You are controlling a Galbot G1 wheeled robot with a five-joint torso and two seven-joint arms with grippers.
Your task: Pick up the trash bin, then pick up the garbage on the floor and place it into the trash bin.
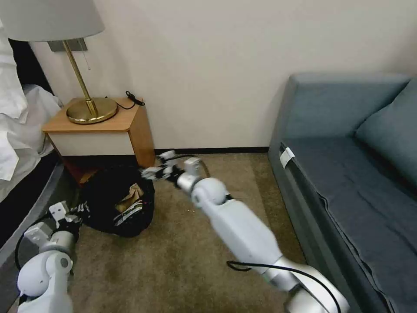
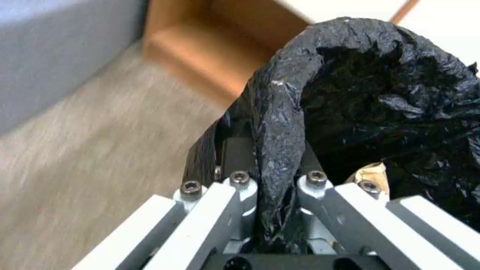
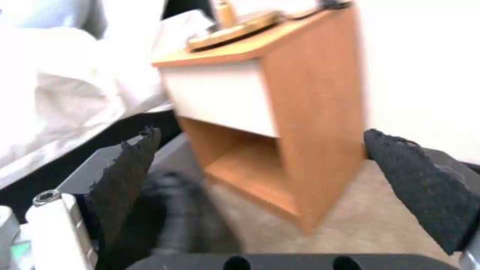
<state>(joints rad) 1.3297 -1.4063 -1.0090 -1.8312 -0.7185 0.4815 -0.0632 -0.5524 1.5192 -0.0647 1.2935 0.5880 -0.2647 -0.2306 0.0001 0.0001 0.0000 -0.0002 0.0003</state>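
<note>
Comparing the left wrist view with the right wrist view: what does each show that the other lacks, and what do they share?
Left wrist only: the left gripper shut on the crinkly black plastic bag folded over the trash bin's rim, with a tan crumpled paper scrap inside the bag.

Right wrist only: the right gripper, its dark padded fingers spread open and empty; the brass lamp base on the nightstand; white bedding.

Both: the wooden bedside nightstand and the beige carpet.

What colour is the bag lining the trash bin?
Black, crinkly bag; clearest in the left wrist view.
</note>
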